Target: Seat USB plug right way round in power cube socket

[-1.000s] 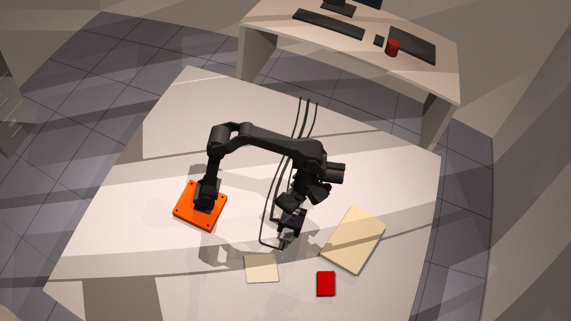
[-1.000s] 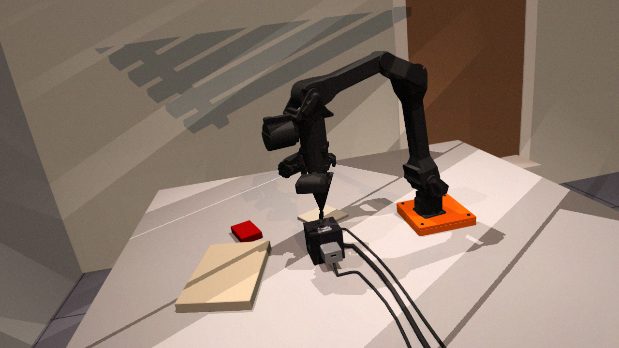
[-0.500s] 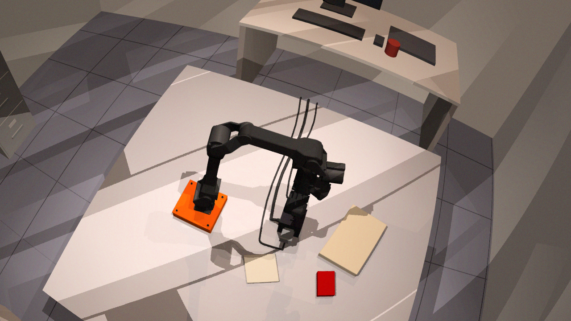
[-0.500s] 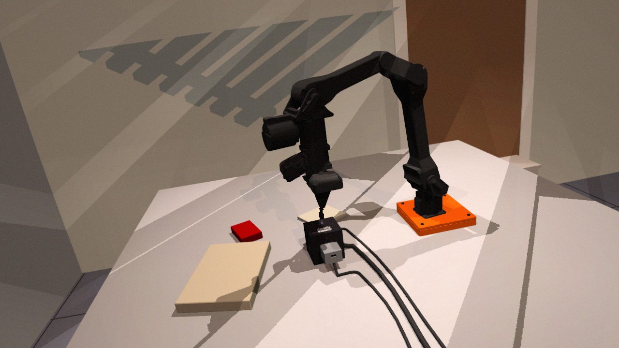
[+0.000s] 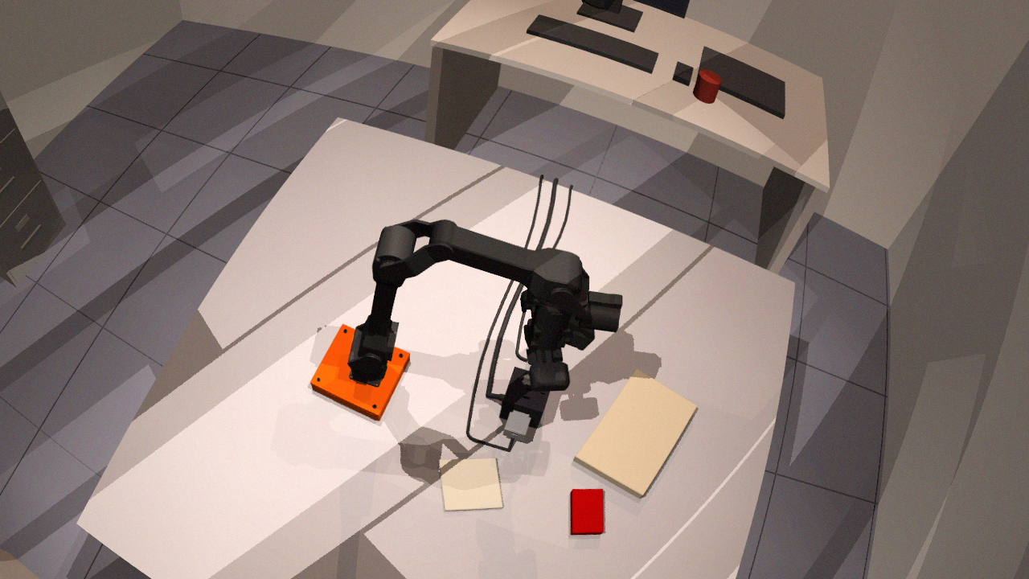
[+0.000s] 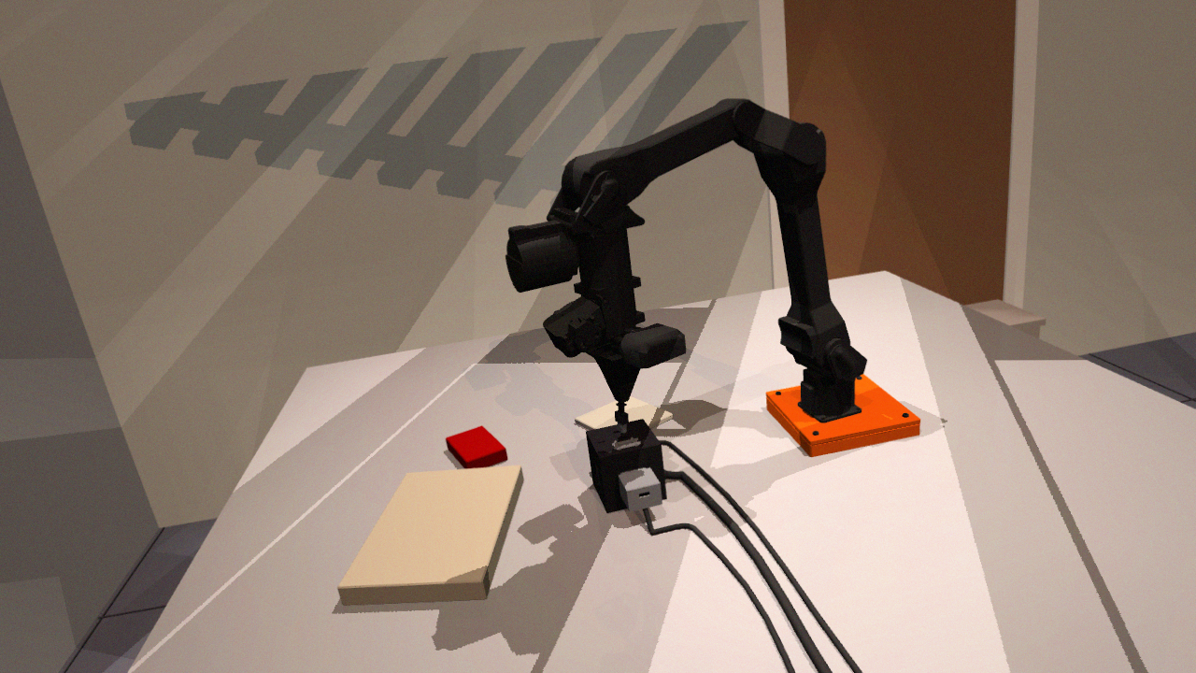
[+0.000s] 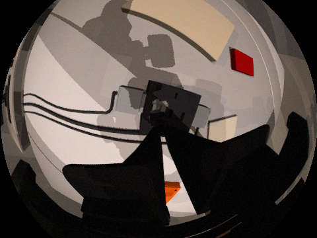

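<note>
My gripper [image 6: 621, 404] [image 7: 161, 131] points down over the black power cube [image 5: 528, 412] [image 6: 604, 477] [image 7: 189, 102] and is shut on the small dark USB plug [image 6: 621, 416] [image 7: 156, 116]. The plug is upright under the fingertips, at the cube's top face. Its lower end looks pale and lies close to that face. I cannot tell whether it is in the socket, or which way round it is. A silvery piece shows beside the plug on the cube's top. In the top view the wrist hides the plug and fingertips.
Grey blocks [image 5: 516, 425] [image 6: 642, 488] [image 7: 129, 100] sit on two opposite sides of the cube, with black cables around it. A tan slab [image 5: 637, 435] [image 6: 434, 536] [image 7: 185, 23], a red block [image 5: 587, 511] [image 6: 476, 446] [image 7: 242, 63] and a pale note [image 5: 471, 483] [image 7: 222, 129] lie nearby.
</note>
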`<act>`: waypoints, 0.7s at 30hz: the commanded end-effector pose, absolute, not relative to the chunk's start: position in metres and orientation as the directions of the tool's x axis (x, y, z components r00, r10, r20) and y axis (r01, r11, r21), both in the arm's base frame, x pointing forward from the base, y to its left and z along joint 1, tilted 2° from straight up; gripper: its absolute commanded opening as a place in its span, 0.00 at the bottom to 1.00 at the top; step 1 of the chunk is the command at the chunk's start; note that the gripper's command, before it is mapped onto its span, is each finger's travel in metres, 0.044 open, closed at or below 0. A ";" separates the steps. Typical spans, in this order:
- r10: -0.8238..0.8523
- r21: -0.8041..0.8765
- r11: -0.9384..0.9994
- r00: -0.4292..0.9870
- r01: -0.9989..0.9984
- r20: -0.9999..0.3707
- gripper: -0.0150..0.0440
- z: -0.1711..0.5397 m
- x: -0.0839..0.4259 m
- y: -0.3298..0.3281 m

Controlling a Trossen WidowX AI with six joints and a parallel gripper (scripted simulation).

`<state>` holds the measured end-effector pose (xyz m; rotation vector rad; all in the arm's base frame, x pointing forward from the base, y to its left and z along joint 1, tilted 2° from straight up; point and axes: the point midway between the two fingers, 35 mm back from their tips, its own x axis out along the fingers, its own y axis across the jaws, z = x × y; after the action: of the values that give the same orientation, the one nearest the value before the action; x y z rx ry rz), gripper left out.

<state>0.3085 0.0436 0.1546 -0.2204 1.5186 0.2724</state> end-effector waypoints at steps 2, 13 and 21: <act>0.039 0.021 0.900 0.032 -0.435 -0.999 0.25 0.155 0.308 0.044; 0.039 0.007 0.740 0.032 -0.673 -0.999 0.25 0.155 0.308 0.044; 0.039 -0.003 0.584 0.032 -0.812 -0.999 0.25 0.154 0.308 0.044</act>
<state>0.3085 0.0436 0.1546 -0.6539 1.4171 0.6887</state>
